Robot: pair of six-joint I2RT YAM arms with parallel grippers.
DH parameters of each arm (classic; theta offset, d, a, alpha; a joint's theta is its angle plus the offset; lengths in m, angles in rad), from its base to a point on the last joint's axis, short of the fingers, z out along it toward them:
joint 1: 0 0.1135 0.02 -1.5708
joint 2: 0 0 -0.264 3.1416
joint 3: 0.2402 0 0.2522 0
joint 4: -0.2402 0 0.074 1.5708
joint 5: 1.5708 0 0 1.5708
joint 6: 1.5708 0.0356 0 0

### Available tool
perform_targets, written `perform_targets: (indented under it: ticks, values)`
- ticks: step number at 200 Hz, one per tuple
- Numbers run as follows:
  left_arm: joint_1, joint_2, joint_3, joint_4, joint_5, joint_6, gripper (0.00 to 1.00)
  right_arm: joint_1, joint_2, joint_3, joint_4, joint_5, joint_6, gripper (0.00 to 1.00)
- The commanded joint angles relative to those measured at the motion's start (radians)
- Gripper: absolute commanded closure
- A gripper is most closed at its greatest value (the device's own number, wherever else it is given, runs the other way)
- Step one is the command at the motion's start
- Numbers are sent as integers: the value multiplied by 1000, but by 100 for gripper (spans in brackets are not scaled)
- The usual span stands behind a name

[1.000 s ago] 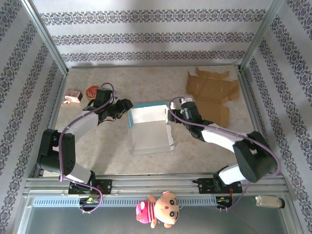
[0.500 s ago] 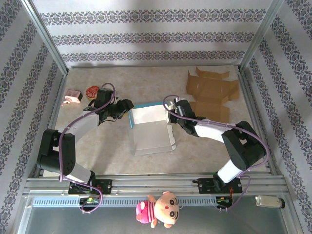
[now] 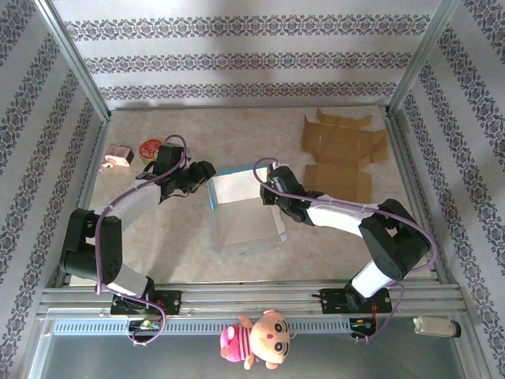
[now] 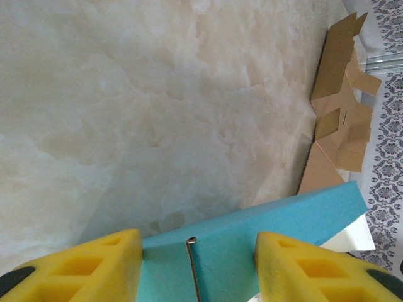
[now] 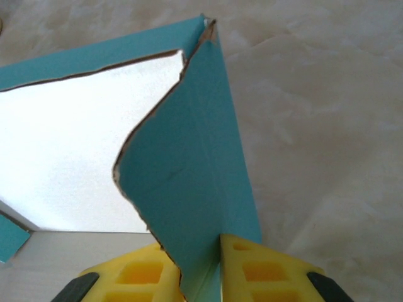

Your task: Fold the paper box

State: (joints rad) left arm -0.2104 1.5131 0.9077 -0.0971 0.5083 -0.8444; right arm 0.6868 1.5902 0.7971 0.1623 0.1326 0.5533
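Note:
The paper box (image 3: pixel 237 207), teal outside and white inside, lies part-folded in the middle of the table. My left gripper (image 3: pixel 203 175) stands at its back left corner. In the left wrist view it (image 4: pixel 198 251) is open, its yellow fingers (image 4: pixel 94 264) wide apart against the teal outer wall (image 4: pixel 252 239). My right gripper (image 3: pixel 267 186) is at the box's right side. In the right wrist view it (image 5: pixel 211 251) is shut on a teal side flap (image 5: pixel 189 163), which stands up beside the white inner panel (image 5: pixel 69 138).
Flat brown cardboard pieces (image 3: pixel 339 154) lie at the back right, also in the left wrist view (image 4: pixel 340 94). A pink object (image 3: pixel 118 155) and a round red tin sit at the back left. A doll (image 3: pixel 256 339) lies in front of the rail.
My right gripper has moved left with the side flap, swinging it in over the box. The left gripper has barely moved.

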Motion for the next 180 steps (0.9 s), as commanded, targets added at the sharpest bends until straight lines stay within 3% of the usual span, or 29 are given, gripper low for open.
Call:
perform_targets:
  ticks: [1, 30, 69, 104, 148, 166, 180]
  values:
    - [-43, 5, -3, -35, 21, 1, 50, 58, 13, -52, 26, 35, -20, 78]
    - [-47, -28, -10, -52, 1, 6, 49, 90, 43, -88, 36, 124, -23, 77]
    - [-46, -88, -16, -96, -52, 40, 38, 111, -7, -114, -12, 292, -4, 77]
    - [-47, -136, -1, -132, -90, 70, 26, 115, 14, -131, 10, 265, -35, 79]
    - [-47, -193, 95, -320, -217, 176, 12, 128, 54, -147, 69, 235, -30, 81]
    - [-47, -183, 162, -393, -258, 254, 11, 129, 58, -147, 84, 235, -37, 82]
    - [-50, -135, 259, -466, -203, 347, 12, 130, 61, -148, 93, 239, -42, 83]
